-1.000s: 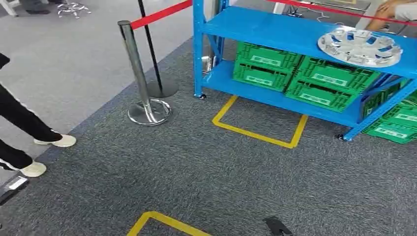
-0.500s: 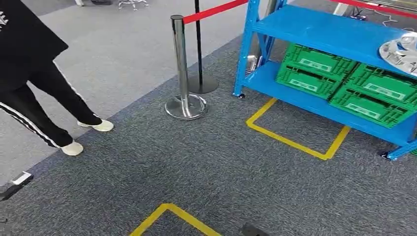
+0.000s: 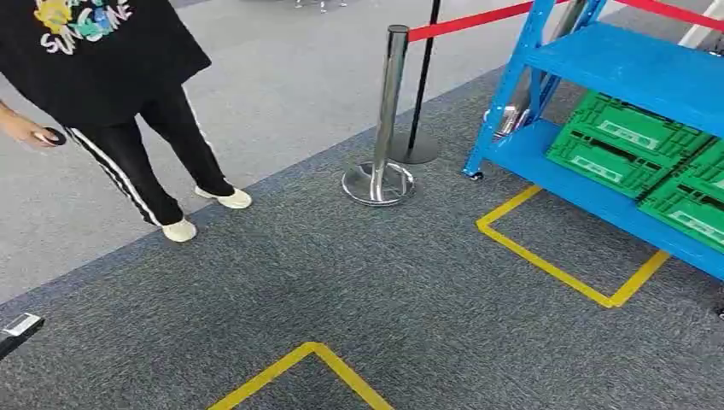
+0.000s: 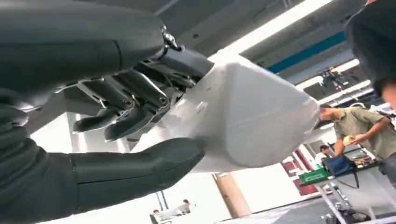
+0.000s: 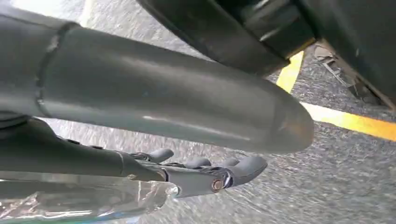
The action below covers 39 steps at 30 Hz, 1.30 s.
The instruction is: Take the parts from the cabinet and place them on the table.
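Note:
In the left wrist view my left hand (image 4: 116,121) grips a large smooth white part (image 4: 247,116) between its thumb and its darker fingers. In the right wrist view my right hand (image 5: 187,154) has its fingers stretched out, with the thumb held apart from them. A shiny part in clear wrap (image 5: 84,200) lies against those fingers; whether they hold it is unclear. The blue cabinet (image 3: 632,60) stands at the right of the head view, with green crates (image 3: 623,145) on its low shelf.
A person in a black shirt (image 3: 111,68) stands at the left on the pale floor. A chrome post (image 3: 388,111) with a red belt stands by the cabinet's corner. Yellow tape squares (image 3: 555,265) mark the grey carpet.
The camera has swung left: the cabinet has slid to the right edge, the silver wheel cover on its shelf has left the picture, and more of the person has come into view.

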Motion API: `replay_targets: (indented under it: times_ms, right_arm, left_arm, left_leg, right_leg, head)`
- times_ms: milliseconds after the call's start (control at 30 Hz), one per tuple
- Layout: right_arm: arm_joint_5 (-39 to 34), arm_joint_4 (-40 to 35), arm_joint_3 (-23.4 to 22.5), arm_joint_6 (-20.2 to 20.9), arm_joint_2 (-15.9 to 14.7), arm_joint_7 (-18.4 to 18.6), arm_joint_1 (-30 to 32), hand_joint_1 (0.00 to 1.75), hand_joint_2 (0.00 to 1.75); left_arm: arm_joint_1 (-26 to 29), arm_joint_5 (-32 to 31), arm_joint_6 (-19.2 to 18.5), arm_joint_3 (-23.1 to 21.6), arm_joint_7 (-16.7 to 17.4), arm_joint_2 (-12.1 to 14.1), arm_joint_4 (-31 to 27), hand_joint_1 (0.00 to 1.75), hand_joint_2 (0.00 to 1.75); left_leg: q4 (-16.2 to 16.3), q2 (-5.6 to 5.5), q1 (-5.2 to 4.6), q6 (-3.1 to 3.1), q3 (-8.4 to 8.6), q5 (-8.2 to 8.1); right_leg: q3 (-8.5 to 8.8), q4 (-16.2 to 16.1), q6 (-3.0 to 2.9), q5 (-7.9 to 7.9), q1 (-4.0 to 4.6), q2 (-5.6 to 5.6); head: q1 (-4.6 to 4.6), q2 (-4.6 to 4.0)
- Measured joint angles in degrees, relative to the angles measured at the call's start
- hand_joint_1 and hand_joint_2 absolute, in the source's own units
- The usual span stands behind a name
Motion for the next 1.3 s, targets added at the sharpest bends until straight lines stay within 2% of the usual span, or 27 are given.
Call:
replay_targets:
  times_ms: [33, 67, 100, 167, 200, 233, 267, 333, 367, 400, 467, 533, 600, 667, 733, 767, 833, 867, 900, 933, 1033, 1067, 1100, 1133, 1200, 1233, 1300]
  right_arm:
    - [0.0, 0.0, 0.34, 0.07, 0.0, 0.02, -0.05, 0.0, 0.0]
    - [-0.11, 0.0, 0.58, 0.22, 0.02, 0.15, -0.08, 0.0, 0.0]
    - [-0.24, 0.02, 0.82, 0.35, 0.02, 0.2, -0.05, 0.0, 0.0]
    - [-0.33, 0.09, 1.17, 0.79, 0.02, 0.44, 0.14, 0.0, 0.0]
    - [-0.35, 0.09, 1.25, 0.96, 0.02, 0.68, 0.28, 0.0, 0.0]
    - [-0.46, 0.09, 1.27, 1.03, 0.02, 0.77, 0.38, 0.0, 0.0]
    - [-0.57, 0.09, 1.27, 1.03, 0.02, 0.83, 0.39, 0.0, 0.0]
    - [-0.83, 0.09, 1.27, 1.03, 0.02, 0.94, 0.31, 0.0, 0.0]
    - [-0.92, 0.09, 1.27, 1.03, 0.0, 1.05, 0.3, 0.0, 0.0]
    - [-1.01, 0.15, 1.27, 1.01, 0.0, 1.07, 0.35, 0.0, 0.0]
    - [-1.31, 0.17, 1.23, 1.01, 0.0, 1.24, 0.19, 0.0, 0.0]
    - [-1.68, 0.17, 1.16, 1.03, 0.07, 1.27, 0.2, 0.0, 0.0]
    - [-2.1, 0.17, 1.14, 0.96, 0.11, 1.25, 0.17, 0.0, 0.0]
    - [-2.4, 0.17, 1.1, 0.96, 0.15, 1.25, 0.28, 0.0, 0.0]
    - [-2.56, 0.17, 1.01, 0.92, 0.15, 1.27, 0.29, 0.0, 0.0]
    - [-2.58, 0.17, 1.01, 0.92, 0.15, 1.27, 0.29, 0.0, 0.0]
    - [-2.58, 0.17, 0.99, 0.92, 0.18, 1.27, 0.22, 0.0, 0.0]
    - [-2.6, 0.17, 0.97, 0.92, 0.17, 1.27, 0.16, 0.0, 0.0]
    - [-2.62, 0.17, 0.95, 0.92, 0.18, 1.27, 0.2, 0.0, 0.0]
    - [-2.71, 0.17, 0.92, 0.92, 0.18, 1.27, 0.16, 0.0, 0.0]
    - [-2.97, 0.17, 0.82, 0.94, 0.18, 1.35, 0.11, 0.0, 0.0]
    - [-2.99, 0.17, 0.82, 0.94, 0.18, 1.38, 0.05, 0.0, 0.0]
    - [-3.02, 0.17, 0.79, 0.92, 0.2, 1.38, 0.04, 0.0, 0.0]
    - [-3.1, 0.17, 0.75, 0.92, 0.22, 1.35, 0.08, 0.0, 0.0]
    - [-3.91, 0.22, 0.51, 0.96, 0.22, 1.22, 0.3, 0.0, 0.0]
    - [-4.3, 0.24, 0.16, 0.99, 0.22, 1.18, 0.35, 0.0, 0.0]
    - [-4.68, 0.24, -0.34, 0.98, 0.22, 1.16, 0.31, 0.0, 0.0]
  left_arm:
    - [-0.04, 0.0, -0.09, 0.0, -0.07, 0.04, 0.04, 1.75, 1.75]
    - [-0.19, 0.02, -0.31, 0.07, -0.18, 0.07, 0.07, 1.75, 1.75]
    - [-0.61, 0.0, -0.44, 0.07, -0.37, -0.07, 0.13, 1.75, 1.75]
    - [-0.88, 0.0, -0.48, 0.04, -0.5, -0.39, 0.18, 1.75, 1.75]
    - [-0.88, 0.0, -0.52, 0.04, -0.66, -0.46, 0.26, 1.75, 1.75]
    - [-0.9, 0.02, -0.57, 0.04, -0.74, -0.52, 0.39, 1.75, 1.75]
    - [-0.91, 0.02, -0.59, 0.04, -0.74, -0.59, 0.5, 1.75, 1.75]
    - [-1.08, 0.0, -0.59, 0.04, -0.77, -0.63, 0.66, 1.75, 1.75]
    - [-1.25, 0.02, -0.59, 0.04, -0.77, -0.61, 0.68, 1.75, 1.75]
    - [-1.57, 0.0, -0.59, 0.07, -0.77, -0.59, 0.68, 1.75, 1.75]
    - [-1.72, 0.0, -0.57, 0.07, -0.77, -0.55, 0.76, 1.75, 1.75]
    - [-1.42, 0.02, -0.57, 0.04, -0.81, -0.39, 0.94, 1.75, 1.75]
    - [-1.62, 0.0, -0.57, 0.07, -0.92, -0.42, 1.03, 1.75, 1.75]
    - [-1.9, 0.02, -0.63, 0.07, -0.96, -0.61, 1.03, 1.75, 1.75]
    - [-1.55, 0.0, -0.92, 0.07, -0.98, -0.68, 1.03, 1.75, 1.75]
    - [-1.5, 0.0, -0.96, 0.07, -1.01, -0.68, 1.03, 1.75, 1.75]
    - [-1.5, 0.0, -0.94, 0.13, -1.05, -0.59, 1.03, 1.75, 1.75]
    - [-1.53, 0.0, -0.96, 0.22, -1.05, -0.53, 1.03, 1.75, 1.75]
    - [-1.85, 0.0, -0.98, 0.31, -1.05, -0.48, 1.03, 1.75, 1.75]
    - [-2.04, 0.0, -1.03, 0.31, -1.01, -0.48, 0.98, 1.75, 1.75]
    - [-1.28, 0.0, -1.33, 0.33, -0.98, -0.42, 0.98, 1.75, 1.75]
    - [-1.11, 0.0, -1.38, 0.35, -0.98, -0.44, 0.98, 1.75, 1.75]
    - [-1.22, 0.02, -1.44, 0.52, -0.98, -0.26, 0.98, 1.75, 1.75]
    - [-1.29, 0.0, -1.49, 0.59, -0.92, -0.44, 0.9, 1.75, 1.75]
    - [-1.15, 0.0, -1.68, 0.59, -0.74, -0.61, 0.83, 1.75, 1.75]
    - [-0.99, 0.0, -1.75, 0.59, -0.72, -0.61, 0.83, 1.75, 1.75]
    - [-0.84, 0.0, -1.9, 0.59, -0.7, -0.63, 0.83, 1.75, 1.75]
  left_leg:
    - [-0.16, -0.69, 0.28, 0.47, -0.04, 0.28]
    - [-0.17, -1.25, 0.46, 0.76, -0.16, 0.41]
    - [-0.17, -1.88, 0.54, 1.17, -0.34, 0.54]
    - [-0.16, -3.42, 0.57, 1.49, -0.8, 0.76]
    - [-0.15, -4.18, 0.57, 1.51, -0.96, 0.89]
    - [-0.13, -4.98, 0.64, 1.44, -1.07, 1.01]
    - [-0.08, -5.94, 0.73, 1.3, -1.14, 1.11]
    - [-0.07, -7.63, 1.02, 0.91, -1.14, 1.33]
    - [-0.06, -8.3, 1.09, 0.58, -1.27, 1.46]
    - [0.2, -9.11, 0.96, 0.08, -1.79, 1.65]
    - [-0.26, -10.46, 1.32, -0.85, -2.42, 2.45]
    - [-0.71, -11.79, 1.53, -1.76, -2.64, 3.16]
    - [2.7, -5.36, 0.71, -1.8, -4.27, 0.41]
    - [12.44, -3.57, 0.65, -1.83, -8.57, -4.5]
    - [17.79, -3.45, 0.63, -1.7, -10.61, -6.05]
    - [16.7, -3.43, 0.59, -1.54, -9.66, -5.12]
    - [8.12, -2.45, 0.14, -0.88, -4.4, -1.21]
    - [3.44, 0.1, -0.39, -0.39, -1.41, 0.24]
    - [0.53, 3.32, -1.26, -0.12, 0.11, -0.24]
    - [0.2, 2.39, -1.17, 0.5, -0.19, -0.05]
    - [-0.22, -0.01, -1.18, 1.18, -0.46, 0.27]
    - [-0.47, -0.63, -0.73, 1.53, -0.37, 0.52]
    - [-0.48, -1.33, -0.6, 1.74, -0.47, 0.63]
    - [-0.48, -2.03, -0.48, 1.92, -0.58, 0.73]
    - [-0.46, -3.64, -0.41, 2.03, -0.77, 0.8]
    - [-0.44, -4.38, -0.35, 2.03, -0.79, 0.86]
    - [-0.43, -6.1, -0.06, 1.84, -0.77, 0.99]
  right_leg:
    - [-0.18, 0.22, 0.5, -0.37, -0.21, 0.45]
    - [-0.82, 1.67, 1.12, -1.66, -0.53, 4.46]
    - [-2.22, 5.28, 1.3, -4.05, -0.66, 6.83]
    - [-6.62, 14.95, 1.41, -8.53, -0.74, 7.95]
    - [-8.23, 18.29, 1.41, -9.52, -0.76, 7.98]
    - [-8.53, 18.8, 1.38, -9.01, -0.78, 7.99]
    - [-7.44, 16.44, 1.36, -7.02, -0.9, 8.05]
    - [-2.59, 6.59, 1.18, -1.8, -1.34, 9.4]
    - [-0.57, 2.33, 1.32, -0.45, -1.82, 12.35]
    - [-0.1, 0.77, 1.51, -1.22, -2.12, 14.27]
    - [-0.06, 1.23, 1.22, -1.08, -1.79, 12.87]
    - [-0.15, 0.95, 0.33, -0.51, -2.03, 11.32]
    - [-0.23, 0.79, -0.49, -0.13, -1.86, 9.81]
    - [-0.58, 0.79, -0.82, -0.06, -1.46, 8.03]
    - [-0.84, 0.79, -0.98, 0.01, -1.17, 6.43]
    - [-0.88, 0.79, -0.99, 0.01, -1.05, 5.64]
    - [-0.84, 0.79, -0.99, 0.0, -0.82, 3.98]
    - [-0.75, 0.79, -0.93, -0.04, -0.73, 3.34]
    - [-0.85, 0.92, -0.68, -0.24, -0.16, 2.58]
    - [-0.99, 1.03, -0.5, -0.32, 0.03, 1.86]
    - [-0.41, 0.68, -0.05, -0.56, 0.07, -0.47]
    - [-0.98, 1.17, 0.59, -1.15, -0.18, 1.68]
    - [-1.6, 3.36, 0.88, -2.74, -0.31, 5.18]
    - [-3.35, 7.51, 0.96, -5.08, -0.49, 7.01]
    - [-7.73, 17.06, 1.18, -8.9, -0.63, 8.02]
    - [-8.84, 19.14, 1.24, -9.1, -0.69, 8.02]
    - [-7.28, 15.29, 1.4, -5.71, -0.88, 8.08]
  head:
    - [-0.04, 0.0]
    - [0.09, 0.0]
    - [0.09, 0.0]
    - [0.15, 0.0]
    - [0.09, 0.0]
    - [0.15, 0.0]
    - [0.13, 0.0]
    - [0.11, 0.0]
    - [0.18, 0.0]
    - [0.11, 0.0]
    - [0.09, 0.0]
    - [0.09, 0.02]
    - [-0.42, 0.0]
    - [-0.44, 0.0]
    - [-0.48, 0.0]
    - [-0.53, 0.0]
    - [-0.5, 0.0]
    - [-0.48, 0.0]
    - [-0.57, 0.0]
    - [-0.55, 0.02]
    - [-0.39, 0.0]
    - [-0.35, 0.0]
    - [-0.26, 0.0]
    - [-0.18, 0.0]
    - [-0.2, 0.0]
    - [-0.24, 0.0]
    - [-0.22, 0.0]
